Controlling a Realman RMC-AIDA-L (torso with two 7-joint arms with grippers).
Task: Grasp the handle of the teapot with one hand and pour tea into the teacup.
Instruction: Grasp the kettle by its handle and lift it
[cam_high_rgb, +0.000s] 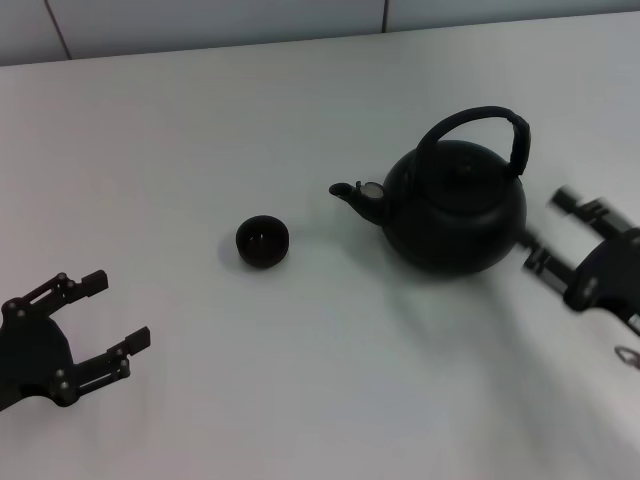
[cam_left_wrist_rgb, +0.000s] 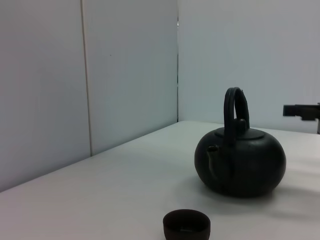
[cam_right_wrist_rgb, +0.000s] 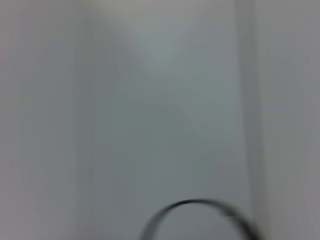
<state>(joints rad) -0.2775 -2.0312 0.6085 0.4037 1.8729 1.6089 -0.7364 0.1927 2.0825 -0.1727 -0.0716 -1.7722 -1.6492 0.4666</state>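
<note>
Teapot: black, round and squat, upright on the white surface, right of centre in head view. Nothing touching it.
Spout: short, points toward robot's left, at the teacup's side.
Handle: thick black hoop arched over the lid, fixed both sides, free of any claw. In right wrist view only a thin dark arc shows at the edge, prob. this hoop, blurred.
Teacup: small dark cup, upright on surface, left of the spout w/ a clear gap between. Inside looks dark; can't tell if any tea in it. Left wrist view has it near the cam, in front of the teapot.
Right claw: just beside the teapot's right flank, raised well above the surface, fingers spread apart and pointing at the pot body; released, holding nothing. Motion-blurred. One fingertip also shows in left wrist view, beyond the pot.
Left claw: near-left corner of head view, well apart from cup and pot, fingers spread, released, nothing between them. Idle.
Backdrop: pale wall panels behind the surface.
</note>
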